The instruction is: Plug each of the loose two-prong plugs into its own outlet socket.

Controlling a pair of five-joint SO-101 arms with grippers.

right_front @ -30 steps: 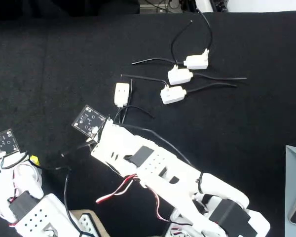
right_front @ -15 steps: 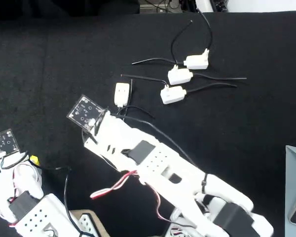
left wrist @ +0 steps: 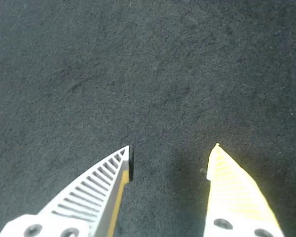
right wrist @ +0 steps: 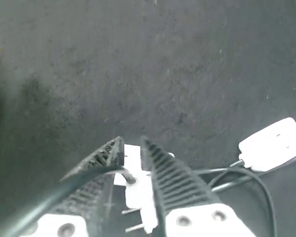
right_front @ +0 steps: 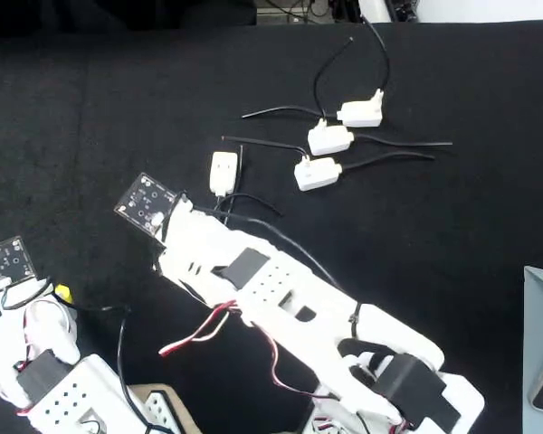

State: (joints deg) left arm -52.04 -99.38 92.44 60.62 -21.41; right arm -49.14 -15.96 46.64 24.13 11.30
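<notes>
from above, the right arm (right_front: pixel 253 280) lies stretched toward the left over the black table (right_front: pixel 452 253), with a white block (right_front: pixel 223 172) just beyond it and three corded blocks (right_front: pixel 329 138) farther right. at the left wrist, the left gripper (left wrist: pixel 170 146) hangs over the table with its fingers apart. at the right wrist, the right gripper (right wrist: pixel 130 142) is clamped on a white plug (right wrist: pixel 138 197) with its prongs sticking out.

The right gripper (right wrist: pixel 131 143), fingers (right wrist: pixel 175 185) closed on a plug (right wrist: pixel 138 191), has shifted leftward across the table (right_front: pixel 90 108).

corded white blocks (right_front: pixel 330 138) on black table (right_front: pixel 81 108)
</notes>
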